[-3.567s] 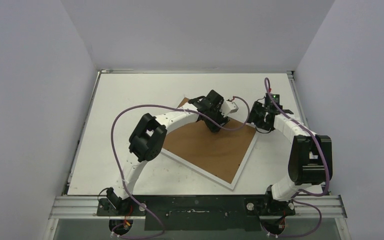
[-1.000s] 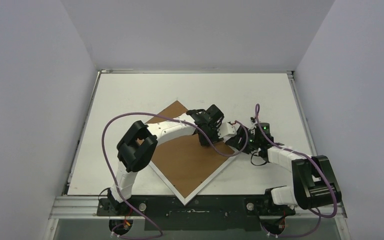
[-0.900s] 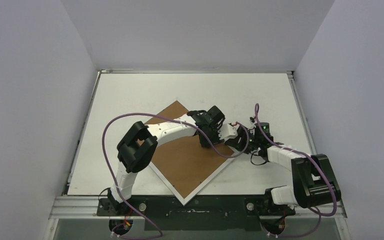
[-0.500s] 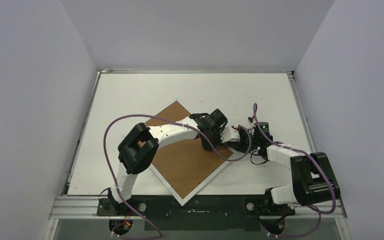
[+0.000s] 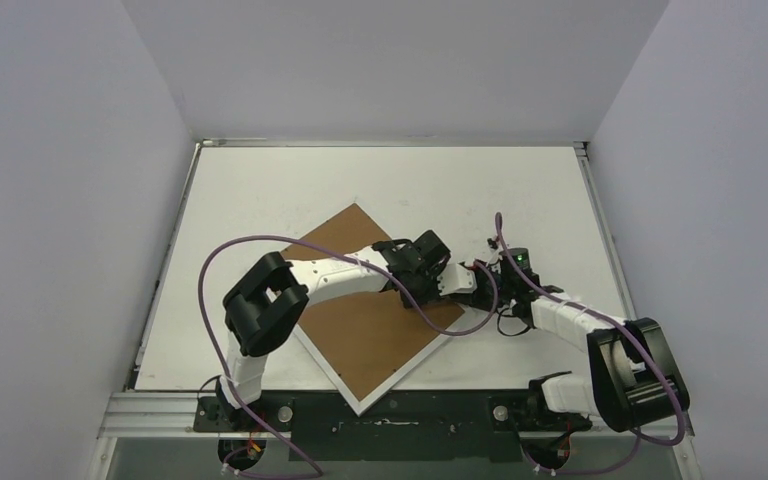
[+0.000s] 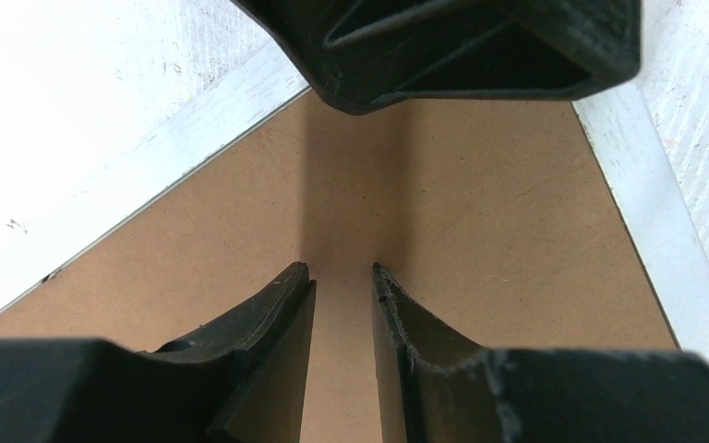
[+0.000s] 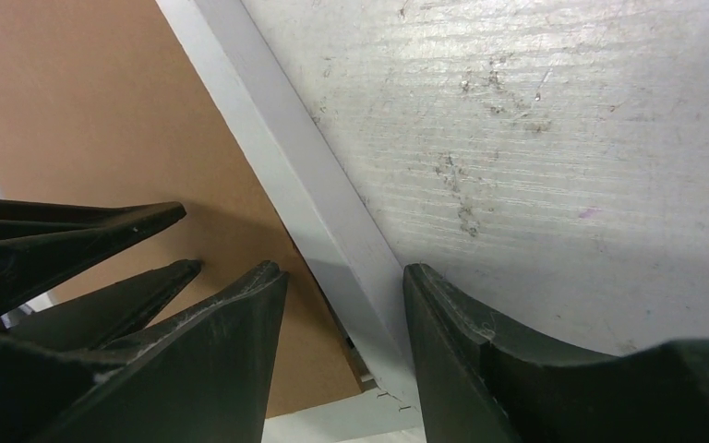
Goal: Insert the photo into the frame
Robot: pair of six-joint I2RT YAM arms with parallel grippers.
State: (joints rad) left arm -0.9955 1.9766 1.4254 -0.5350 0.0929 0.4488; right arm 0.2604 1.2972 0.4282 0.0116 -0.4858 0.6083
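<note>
The frame (image 5: 360, 335) lies back side up on the table, brown board showing inside a thin white rim, one corner pointing at the near edge. The photo is not in view. My left gripper (image 5: 447, 283) rests its tips on the brown board (image 6: 480, 231) near the frame's right corner, with a narrow gap at the tips (image 6: 342, 269) and nothing between them. My right gripper (image 5: 475, 287) is open and straddles the white rim (image 7: 305, 175) at that corner (image 7: 343, 269), one finger over the board and one over the table. The left fingers (image 7: 74, 240) show beside it.
The white table (image 5: 260, 200) has raised edges and grey walls on three sides. The frame's near corner (image 5: 358, 410) reaches the metal rail at the front. Purple cables loop over both arms above the frame.
The frame has turned clockwise and slid toward the near edge. Both grippers have moved nearer and leftward with its right corner, staying close together.
</note>
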